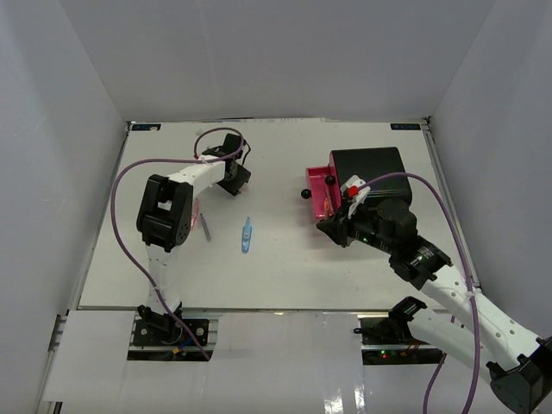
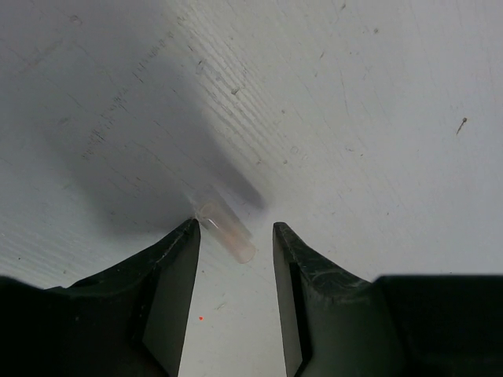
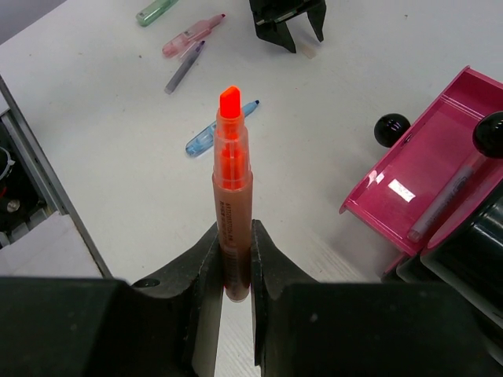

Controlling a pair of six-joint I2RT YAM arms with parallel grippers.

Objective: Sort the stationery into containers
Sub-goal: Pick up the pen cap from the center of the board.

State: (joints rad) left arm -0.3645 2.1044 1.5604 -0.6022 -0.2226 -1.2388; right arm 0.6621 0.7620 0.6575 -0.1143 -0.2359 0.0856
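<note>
Your right gripper (image 3: 234,259) pinches an orange highlighter (image 3: 230,196), likely for the pink drawer (image 3: 428,149); left gripper (image 2: 236,236), half-open, straddles a pale piece (image 2: 224,224).

A lab test bay (white walls (image 1: 259,52) enclose the robot table (image 1: 285,267)).

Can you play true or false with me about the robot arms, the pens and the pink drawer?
1. The right gripper holds an orange highlighter. True.
2. The left gripper is holding the blue pen. False: the blue pen lies on the table, and the left gripper is open, its fingers on either side of a small clear piece.
3. A pink drawer is pulled out. True.
4. The pulled-out pink drawer has nothing in it. False: a thin pen lies in it.
</note>
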